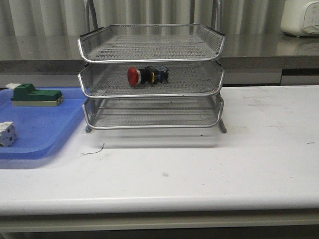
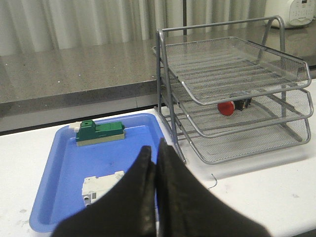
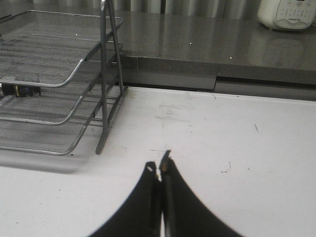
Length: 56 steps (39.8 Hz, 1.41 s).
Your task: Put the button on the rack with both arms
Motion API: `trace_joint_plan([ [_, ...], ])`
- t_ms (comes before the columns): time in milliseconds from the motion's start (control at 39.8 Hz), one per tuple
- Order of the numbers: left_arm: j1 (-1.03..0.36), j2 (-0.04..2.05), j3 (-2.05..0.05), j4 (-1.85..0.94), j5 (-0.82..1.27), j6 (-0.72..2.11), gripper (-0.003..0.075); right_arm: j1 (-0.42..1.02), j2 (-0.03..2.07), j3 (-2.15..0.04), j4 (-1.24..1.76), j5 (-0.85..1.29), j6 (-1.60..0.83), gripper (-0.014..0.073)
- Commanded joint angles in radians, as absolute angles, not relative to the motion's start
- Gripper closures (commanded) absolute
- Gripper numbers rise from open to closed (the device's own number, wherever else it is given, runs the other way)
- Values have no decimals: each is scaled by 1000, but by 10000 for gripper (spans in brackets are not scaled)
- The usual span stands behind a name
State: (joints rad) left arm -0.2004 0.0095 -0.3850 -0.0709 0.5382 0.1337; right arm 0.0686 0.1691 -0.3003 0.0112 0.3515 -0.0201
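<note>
The button (image 1: 146, 75) lies on its side on the middle tier of the silver wire-mesh rack (image 1: 152, 92), red cap to the left. It shows again as the button (image 2: 232, 106) in the left wrist view, and only its dark rear block (image 3: 19, 91) peeks out in the right wrist view. My left gripper (image 2: 154, 150) is shut and empty, held level short of the blue tray beside the rack (image 2: 237, 94). Over bare white table to the right of the rack (image 3: 54, 84), my right gripper (image 3: 159, 164) is shut with nothing in it. Neither arm appears in the front view.
A flat blue tray (image 1: 37, 127) sits left of the rack, holding a green-and-beige block (image 1: 35, 94) and a small white block (image 1: 6, 133). A thin wire scrap (image 1: 94, 149) lies on the white table. A grey counter with a white appliance (image 1: 300, 17) runs behind.
</note>
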Motion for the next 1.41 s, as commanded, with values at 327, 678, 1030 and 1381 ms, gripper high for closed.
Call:
trace_joint_plan([
  [327,-183,-5,-354,-72,380,128,739,60,178,-328,0,263,-26,653],
  [678,21,-29,-87,-83,152,127,739,60,178,-328,0,264,-26,653],
  [1030,22,-29,15,-85,99,127,739,60,178,-328,0,264,-26,653],
  [1381,22,-29,15,-85,99,127,739,60,178,-328,0,264,-26,653],
])
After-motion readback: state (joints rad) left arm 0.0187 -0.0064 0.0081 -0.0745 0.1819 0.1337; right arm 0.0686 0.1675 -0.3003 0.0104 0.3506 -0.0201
